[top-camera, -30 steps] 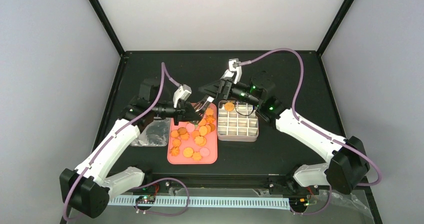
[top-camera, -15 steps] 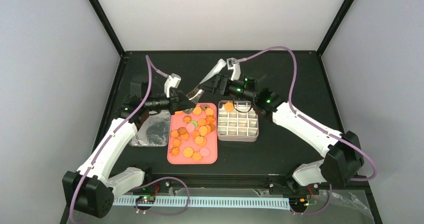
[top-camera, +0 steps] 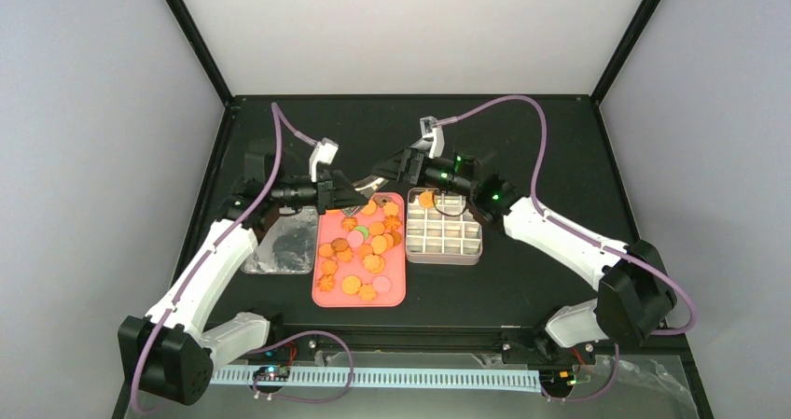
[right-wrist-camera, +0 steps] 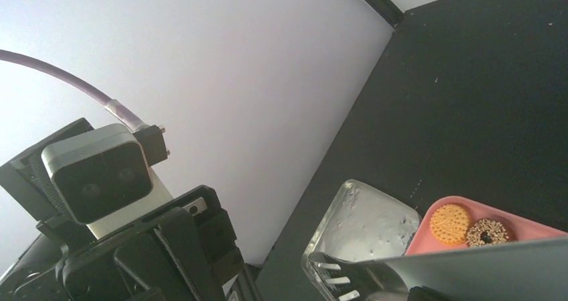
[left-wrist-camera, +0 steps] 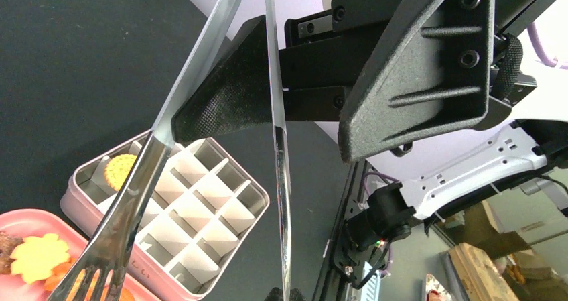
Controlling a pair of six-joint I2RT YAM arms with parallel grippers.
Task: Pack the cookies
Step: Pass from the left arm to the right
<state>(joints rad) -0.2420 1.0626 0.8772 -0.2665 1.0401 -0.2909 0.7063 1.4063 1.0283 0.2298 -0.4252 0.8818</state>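
About twenty cookies [top-camera: 359,256] are lying in one pink tray [top-camera: 396,293], one sitting in the tin [top-camera: 446,254], on a black table [top-camera: 541,158] between pale walls. The left gripper [top-camera: 347,188] is clamping tongs [left-wrist-camera: 134,207]; the right gripper [top-camera: 396,165] is gaping wide.

pink tray [top-camera: 396,293], gridded tin [top-camera: 445,235], clear dish [top-camera: 283,247], black table [top-camera: 541,148]

Black table [top-camera: 541,148]: tray [top-camera: 396,293], tin [top-camera: 446,256], dish [top-camera: 280,251]
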